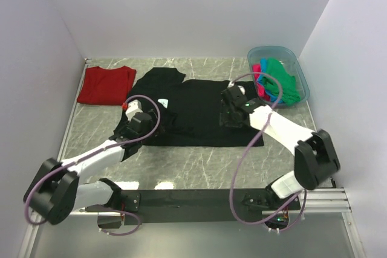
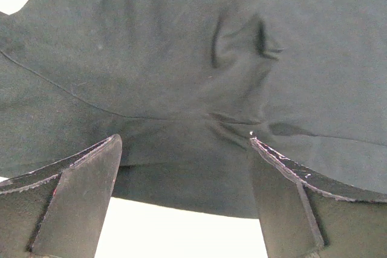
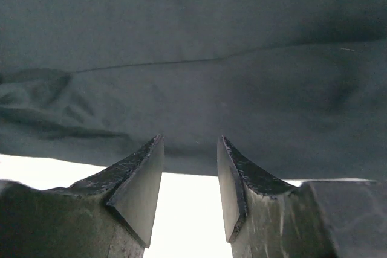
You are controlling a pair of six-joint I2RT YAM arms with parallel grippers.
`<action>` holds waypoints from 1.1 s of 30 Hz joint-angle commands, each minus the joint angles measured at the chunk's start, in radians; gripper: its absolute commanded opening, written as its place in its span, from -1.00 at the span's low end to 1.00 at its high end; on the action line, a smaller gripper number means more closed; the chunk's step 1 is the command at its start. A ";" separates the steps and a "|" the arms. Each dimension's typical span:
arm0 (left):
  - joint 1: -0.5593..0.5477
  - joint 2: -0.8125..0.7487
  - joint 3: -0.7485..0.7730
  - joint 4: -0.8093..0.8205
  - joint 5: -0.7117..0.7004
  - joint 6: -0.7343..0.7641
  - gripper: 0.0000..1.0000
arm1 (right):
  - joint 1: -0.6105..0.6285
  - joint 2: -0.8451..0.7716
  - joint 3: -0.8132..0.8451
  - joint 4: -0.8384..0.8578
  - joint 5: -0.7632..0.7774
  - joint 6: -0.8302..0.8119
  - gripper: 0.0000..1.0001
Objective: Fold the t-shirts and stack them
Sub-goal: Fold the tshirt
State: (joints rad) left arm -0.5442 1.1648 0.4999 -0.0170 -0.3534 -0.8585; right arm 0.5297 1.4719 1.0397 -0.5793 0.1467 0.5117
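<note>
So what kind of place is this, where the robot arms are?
Most likely a robot test booth, not a home. Plain white walls box in a marble-look table, two robot arms are bolted to a rail at its edge, and a blue tub holds spare shirts.

Upper right, bunched shirts (image 1: 281, 81) in the tub (image 1: 290, 51) overlap, number unclear; the black shirt (image 1: 193, 108) runs past both wrist views' edges.

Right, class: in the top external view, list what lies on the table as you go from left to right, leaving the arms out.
dark red t-shirt → black t-shirt → blue tub
</note>
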 commanded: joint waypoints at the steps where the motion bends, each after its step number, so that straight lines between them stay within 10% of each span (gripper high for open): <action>1: -0.003 0.053 0.029 0.086 0.001 0.013 0.79 | 0.029 0.083 0.022 0.108 -0.044 0.030 -0.06; 33: -0.148 -0.276 -0.247 -0.228 -0.012 -0.289 0.79 | 0.231 0.035 -0.279 0.081 -0.058 0.157 -0.10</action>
State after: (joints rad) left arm -0.6827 0.9329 0.2878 -0.1116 -0.3569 -1.0729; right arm 0.7273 1.5288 0.8013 -0.4225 0.1146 0.6224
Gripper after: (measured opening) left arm 0.892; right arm 0.453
